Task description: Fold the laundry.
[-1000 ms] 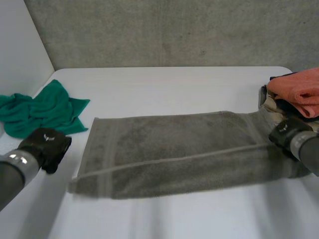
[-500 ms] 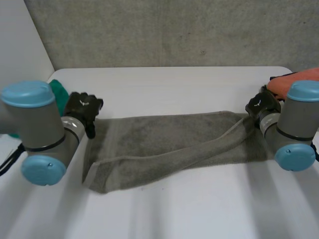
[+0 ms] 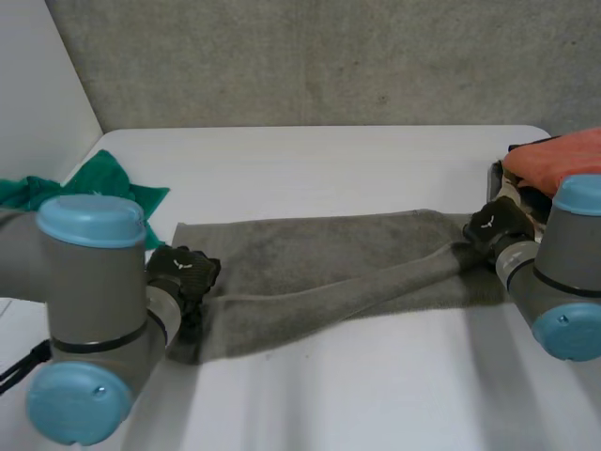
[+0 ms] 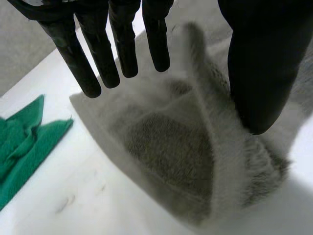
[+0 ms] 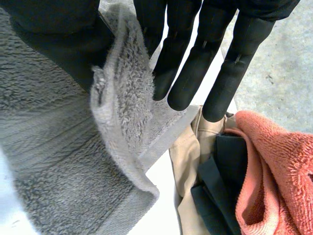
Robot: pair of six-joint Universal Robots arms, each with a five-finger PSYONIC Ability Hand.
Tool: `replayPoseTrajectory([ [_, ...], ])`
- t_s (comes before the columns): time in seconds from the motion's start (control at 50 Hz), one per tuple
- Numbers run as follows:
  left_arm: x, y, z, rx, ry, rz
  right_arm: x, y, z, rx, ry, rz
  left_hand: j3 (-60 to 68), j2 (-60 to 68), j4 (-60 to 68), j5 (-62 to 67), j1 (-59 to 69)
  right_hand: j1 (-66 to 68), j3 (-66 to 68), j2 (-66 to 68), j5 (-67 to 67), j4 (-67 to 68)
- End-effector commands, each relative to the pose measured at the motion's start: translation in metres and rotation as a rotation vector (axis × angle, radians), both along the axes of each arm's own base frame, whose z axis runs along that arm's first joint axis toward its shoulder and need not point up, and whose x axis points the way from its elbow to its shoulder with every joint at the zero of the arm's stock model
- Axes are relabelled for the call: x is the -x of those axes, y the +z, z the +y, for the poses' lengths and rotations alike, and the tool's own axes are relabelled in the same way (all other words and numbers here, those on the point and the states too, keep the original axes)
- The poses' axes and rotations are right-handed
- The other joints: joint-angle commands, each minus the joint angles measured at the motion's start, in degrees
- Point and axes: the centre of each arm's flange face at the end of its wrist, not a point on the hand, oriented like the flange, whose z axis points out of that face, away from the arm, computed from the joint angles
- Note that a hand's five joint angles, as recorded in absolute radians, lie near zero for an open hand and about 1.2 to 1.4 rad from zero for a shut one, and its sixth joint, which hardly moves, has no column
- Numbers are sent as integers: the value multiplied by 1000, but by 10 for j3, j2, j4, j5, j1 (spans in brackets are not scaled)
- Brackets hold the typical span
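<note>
Starting at the far left, you have a green cloth (image 3: 103, 188) bunched on the table (image 3: 329, 155). Right of it, the left hand (image 3: 183, 271) sits on the left end of the towel (image 3: 319, 258), with a raised fold loose between its thumb and straight fingers. The towel stretches across the table's middle, and its near layer stands up as a loose ridge running rightward. At the towel's right end, the right hand (image 3: 496, 225) clamps the edge between thumb and fingers. Just right of that hand lies a pile (image 3: 563, 164) of clothes, orange on top.
</note>
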Motion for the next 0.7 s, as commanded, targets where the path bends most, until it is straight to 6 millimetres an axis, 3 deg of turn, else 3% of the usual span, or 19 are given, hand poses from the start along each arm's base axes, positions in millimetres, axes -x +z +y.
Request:
replayPoseTrajectory([
  [0.02, 0, -23, -29, 12, 71, -35, -1, 0, 2, 6, 6, -3, 413, 412, 419, 419, 415, 152, 118, 125, 122, 115],
  [0.04, -3, -26, -35, 5, 84, -37, -2, 3, 0, 19, 8, -6, 532, 531, 538, 538, 534, 152, 118, 125, 122, 115],
  [0.1, -5, -23, -46, 22, 103, -28, -3, 8, -5, 49, 8, -13, 533, 533, 540, 540, 535, 152, 118, 125, 122, 115],
  [0.22, 15, 14, -96, 242, 124, 98, -9, 30, -39, 195, -2, -71, 533, 533, 540, 540, 535, 152, 118, 125, 122, 115],
  [0.24, 17, 14, -103, 267, 124, 108, -11, 27, -45, 203, -6, -83, 533, 533, 540, 540, 535, 152, 118, 125, 122, 115],
  [0.26, 21, 14, -125, 334, 139, 134, -15, 22, -60, 221, -10, -115, 533, 533, 540, 540, 535, 152, 118, 125, 122, 115],
  [0.3, 19, 15, -141, 370, 151, 135, -18, 21, -72, 245, -9, -128, 533, 533, 540, 540, 535, 152, 118, 125, 122, 115],
  [0.48, 34, -13, -167, 429, 116, 64, -26, 3, -100, 286, -11, -140, 533, 533, 540, 540, 535, 152, 118, 125, 122, 115],
  [0.5, 37, -14, -167, 438, 111, 68, -27, 1, -102, 288, -13, -140, 532, 531, 538, 538, 534, -39, -73, -66, -69, -76],
  [0.52, 40, -15, -167, 444, 102, 69, -28, -2, -103, 290, -17, -133, 232, 231, 238, 238, 234, -548, -582, -575, -578, -585],
  [0.54, 47, -15, -164, 459, 87, 72, -28, -3, -104, 288, -20, -128, -157, -158, -151, -151, -155, -548, -582, -575, -578, -585],
  [0.64, 62, -9, -155, 490, 53, 108, -25, 12, -106, 319, -60, -149, -167, -167, -160, -160, -165, -548, -582, -575, -578, -585],
  [0.7, 70, 4, -144, 508, 31, 129, -21, 45, -102, 363, -97, -208, -167, -167, -160, -160, -165, -548, -582, -575, -578, -585],
])
